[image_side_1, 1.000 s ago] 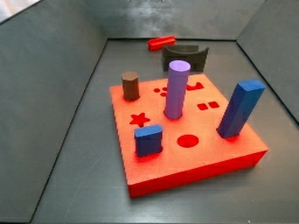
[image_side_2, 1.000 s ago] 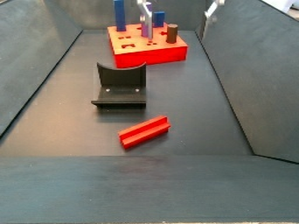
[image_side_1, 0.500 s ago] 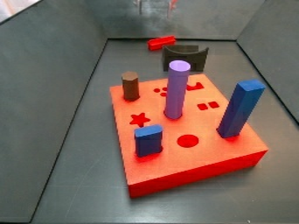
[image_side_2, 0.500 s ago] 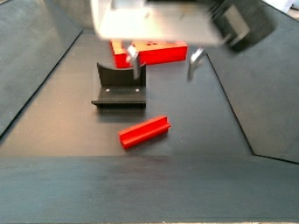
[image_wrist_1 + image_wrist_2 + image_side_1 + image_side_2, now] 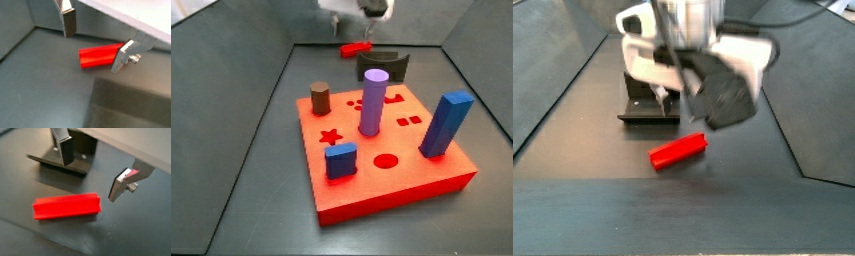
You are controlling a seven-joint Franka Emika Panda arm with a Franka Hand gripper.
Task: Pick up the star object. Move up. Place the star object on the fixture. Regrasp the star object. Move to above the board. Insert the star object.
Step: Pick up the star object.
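Dark grey floor bears the star object [image 5: 67, 207] beneath the end effector [image 5: 90, 170], its fingers spread wide.

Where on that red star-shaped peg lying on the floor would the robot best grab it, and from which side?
Probably around its middle, from straight above. The star object lies flat on the dark floor, so its long ridged sides are the free faces and its ends are harder to reach. The gripper hangs open just over it, nothing between the fingers, so closing across the narrow width should work. The fixture stands apart from it.
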